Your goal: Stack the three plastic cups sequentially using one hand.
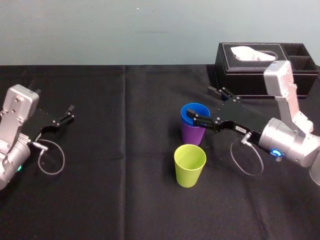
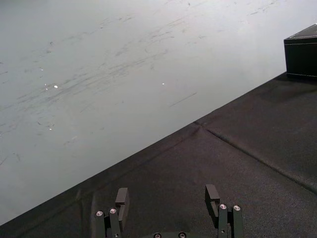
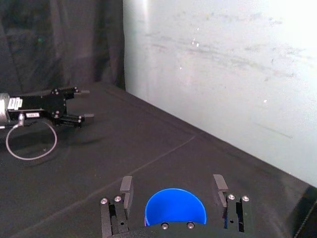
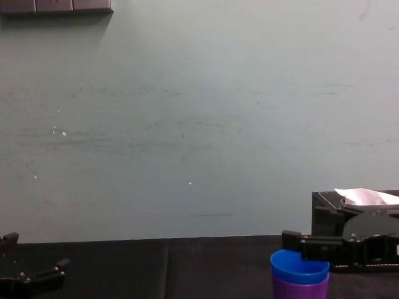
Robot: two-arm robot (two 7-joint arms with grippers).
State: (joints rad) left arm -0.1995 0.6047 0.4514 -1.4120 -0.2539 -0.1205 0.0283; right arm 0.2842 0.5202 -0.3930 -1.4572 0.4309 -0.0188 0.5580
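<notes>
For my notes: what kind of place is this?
Probably a lab test bench: a black cloth-covered table, a bare scuffed pale wall behind it, and a black rectangular tissue box.

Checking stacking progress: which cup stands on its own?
The yellow-green cup: it stands alone nearest the robot, while the blue cup nests in the purple cup, the open right gripper straddling it.

Open surface (image 1: 100, 200) across the left half, tissue box (image 1: 240, 70) behind the blue-in-purple stack (image 1: 192, 134), yellow-green cup (image 1: 190, 165) just before it.
</notes>
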